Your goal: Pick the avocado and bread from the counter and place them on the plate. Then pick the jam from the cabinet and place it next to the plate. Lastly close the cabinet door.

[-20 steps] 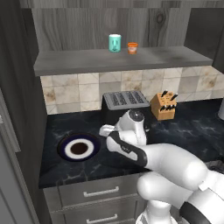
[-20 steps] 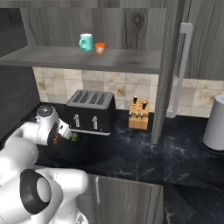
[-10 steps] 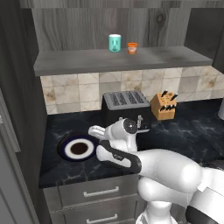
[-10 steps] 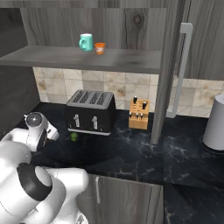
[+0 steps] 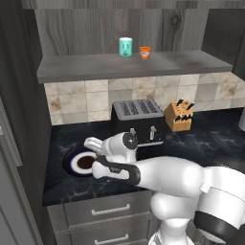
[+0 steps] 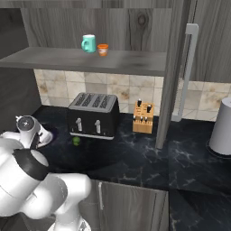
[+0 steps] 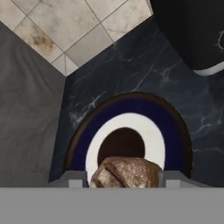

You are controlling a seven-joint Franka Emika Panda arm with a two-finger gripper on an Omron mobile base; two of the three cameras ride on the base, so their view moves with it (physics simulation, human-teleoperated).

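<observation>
One bread [image 7: 126, 172] piece, mottled brown crust, pinched between gripper [image 7: 124, 178] fingers above plate [image 7: 175, 135].

- No text, label, brand, number or sign is showing legibly anywhere in these views.
- The jam [image 5: 144, 52], sitting at the upper middle of the left base view, is showing only a pale band, too small to read.
- The teal cup [image 5: 125, 47] just left of it is carrying a faint pale mark that is not resolving into letters.
- The toaster [image 6: 94, 115], at centre left of the right base view, is showing plain levers and no lettering.
</observation>
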